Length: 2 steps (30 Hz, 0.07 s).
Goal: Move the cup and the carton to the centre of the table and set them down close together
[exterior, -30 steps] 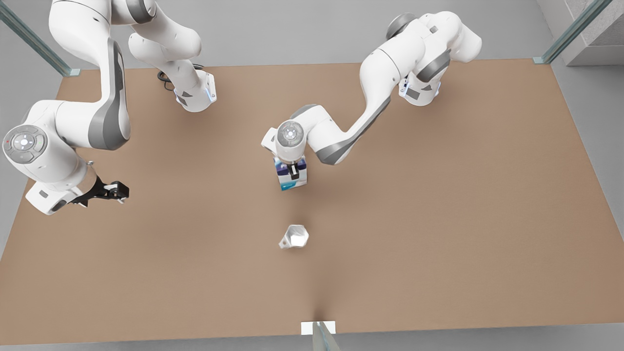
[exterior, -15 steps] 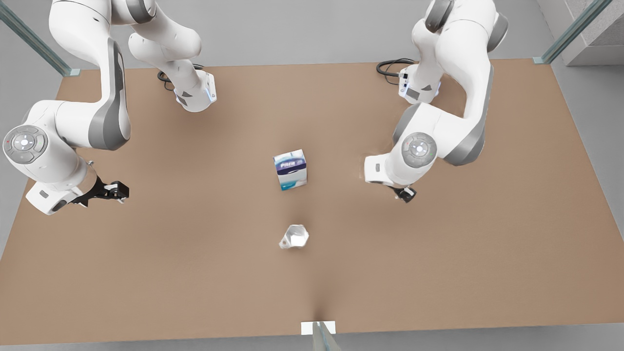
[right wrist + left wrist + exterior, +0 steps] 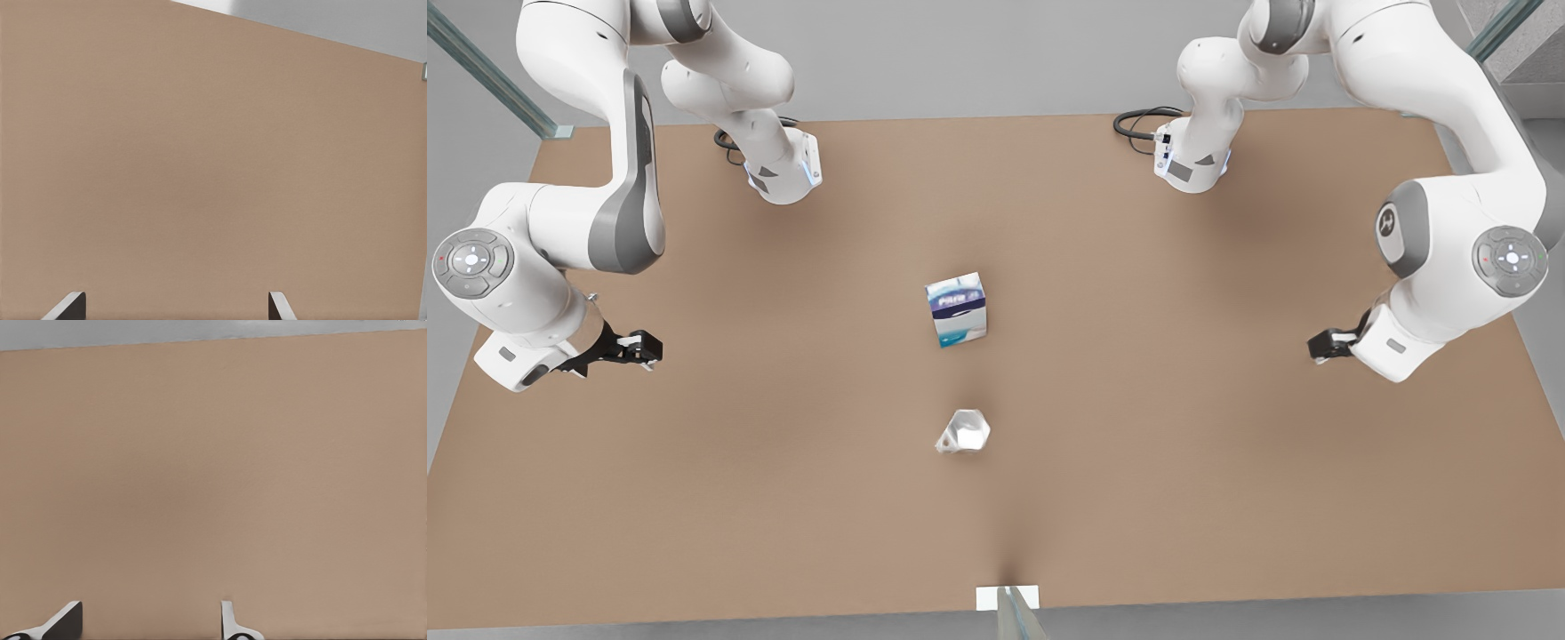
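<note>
The carton [image 3: 957, 309], white with a dark blue band, stands upright near the middle of the brown table [image 3: 1227, 498]. The pale faceted cup [image 3: 964, 432] sits a short way in front of it, apart from it and tilted. One arm's gripper [image 3: 643, 348] hangs at the front view's left and the other arm's gripper [image 3: 1320, 345] at the front view's right, both far from the two objects. The left gripper [image 3: 150, 623] is open over bare table. The right gripper [image 3: 175, 307] is also open, with nothing between its fingertips.
Two white arm bases [image 3: 783, 173] [image 3: 1190, 164] stand at the table's back edge, with a black cable [image 3: 1138, 120] by the one at the front view's right. A white bracket [image 3: 1007, 597] sits on the front edge. Glass posts [image 3: 489, 76] rise at the back corners.
The arm at the front view's right let go of the carton and swung away from the centre to the far right. The carton stayed upright. The other arm and the cup have not moved.
</note>
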{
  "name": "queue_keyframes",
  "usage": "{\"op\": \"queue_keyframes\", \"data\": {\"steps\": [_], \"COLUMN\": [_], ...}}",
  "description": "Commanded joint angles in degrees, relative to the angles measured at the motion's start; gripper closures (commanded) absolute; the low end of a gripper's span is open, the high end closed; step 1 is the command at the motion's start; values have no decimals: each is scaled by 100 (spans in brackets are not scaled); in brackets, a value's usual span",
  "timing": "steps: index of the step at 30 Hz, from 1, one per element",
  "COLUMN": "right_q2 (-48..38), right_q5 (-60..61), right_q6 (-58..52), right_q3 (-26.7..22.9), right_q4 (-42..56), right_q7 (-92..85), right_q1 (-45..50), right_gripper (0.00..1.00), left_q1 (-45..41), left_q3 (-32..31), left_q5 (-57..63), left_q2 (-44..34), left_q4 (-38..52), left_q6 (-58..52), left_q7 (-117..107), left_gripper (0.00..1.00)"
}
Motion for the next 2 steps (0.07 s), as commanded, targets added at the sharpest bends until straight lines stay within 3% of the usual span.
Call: {"op": "queue_keyframes", "data": {"steps": [1, 2], "right_q2": [0, 0], "right_q5": [0, 0], "right_q6": [0, 0], "right_q3": [0, 0], "right_q4": [0, 0], "right_q7": [0, 0], "right_q1": [0, 0], "right_gripper": [0, 0], "left_q1": [-1, 78], "left_q3": [-1, -63], "left_q5": [-159, -159], "left_q2": [0, 17], "left_q4": [0, 0], "left_q6": [-1, 8], "left_q7": [9, -9], "left_gripper": [0, 0]}}
